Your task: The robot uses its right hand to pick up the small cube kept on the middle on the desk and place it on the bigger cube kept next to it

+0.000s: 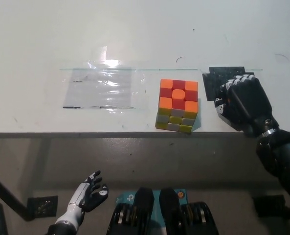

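The bigger cube (178,105), with orange and red squares on top and yellow and grey ones on its front, stands near the desk's front edge. To its right, my black right hand (242,102) rests on the desk with its fingers curled down around the small cube (218,102). Only a sliver of orange shows at the hand's left side; the rest of the small cube is hidden. A gap of bare desk separates the hand from the bigger cube. My white left hand (89,192) hangs open below the desk, at the lower left.
A black patch (222,74) lies on the white desk (145,34) just behind my right hand. A clear plastic sheet (103,88) is taped down left of the bigger cube. The desk's front edge runs close in front of both.
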You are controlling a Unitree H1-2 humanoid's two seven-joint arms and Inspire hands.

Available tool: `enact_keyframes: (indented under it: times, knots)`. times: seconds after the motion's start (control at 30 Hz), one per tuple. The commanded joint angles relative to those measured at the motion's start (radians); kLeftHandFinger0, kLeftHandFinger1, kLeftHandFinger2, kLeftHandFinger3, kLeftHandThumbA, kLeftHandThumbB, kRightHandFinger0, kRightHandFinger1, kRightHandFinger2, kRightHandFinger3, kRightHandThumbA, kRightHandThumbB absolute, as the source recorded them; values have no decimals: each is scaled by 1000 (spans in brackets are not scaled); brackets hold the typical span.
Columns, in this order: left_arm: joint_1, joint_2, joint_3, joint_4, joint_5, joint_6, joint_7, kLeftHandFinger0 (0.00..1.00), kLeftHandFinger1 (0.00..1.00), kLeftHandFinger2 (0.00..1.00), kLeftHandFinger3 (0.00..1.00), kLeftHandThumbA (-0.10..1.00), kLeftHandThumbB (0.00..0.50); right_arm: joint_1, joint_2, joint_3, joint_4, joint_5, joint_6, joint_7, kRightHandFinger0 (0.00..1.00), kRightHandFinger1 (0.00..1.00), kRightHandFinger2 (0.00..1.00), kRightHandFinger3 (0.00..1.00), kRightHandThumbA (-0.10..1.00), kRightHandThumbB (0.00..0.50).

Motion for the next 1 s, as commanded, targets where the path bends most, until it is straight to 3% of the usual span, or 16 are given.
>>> enact_keyframes:
  times: [0.0,0.2,0.3,0.47,0.5,0.7,0.8,0.87,0.97]
  knots:
    - [-12,14,-3,-25,7,-17,-1,1000,1000,1000,1000,302,285,-14,0,-22,-30,17,-43,7,0,192,522,284,-100,366]
    - [-14,12,0,-20,3,-23,-3,1000,1000,1000,1000,290,295,-12,-3,-32,-41,14,-43,10,0,153,478,256,-100,369]
    - [-13,9,2,-22,1,-20,0,1000,1000,1000,1000,283,302,-11,-5,-36,-43,16,-50,12,0,200,563,343,-100,377]
    - [-11,8,8,-22,-10,-23,-6,1000,1000,1000,1000,273,297,-18,-6,-38,-45,13,-67,4,0,210,561,394,-100,324]
    - [-13,9,4,-18,-1,-27,0,1000,1000,1000,1000,285,297,-17,-9,-48,-69,24,-64,27,0,221,563,409,-100,295]
    - [-7,12,0,-15,5,-30,1,1000,1000,1000,1000,295,293,-31,-15,-60,-107,10,-53,41,0,256,580,462,-100,244]
    - [-5,10,5,-12,-4,-32,-3,1000,1000,1000,1000,292,298,-41,-17,-63,-116,5,-67,30,0,234,556,453,-100,242]
    - [1,10,2,-27,2,-23,-1,1000,1000,1000,1000,300,288,-53,-22,-73,-141,12,-83,33,0,192,532,479,-100,279]
    - [2,10,1,-22,2,-27,-1,1000,1000,1000,1000,310,301,-70,-31,-76,-168,-2,-77,45,0,238,598,566,-100,288]
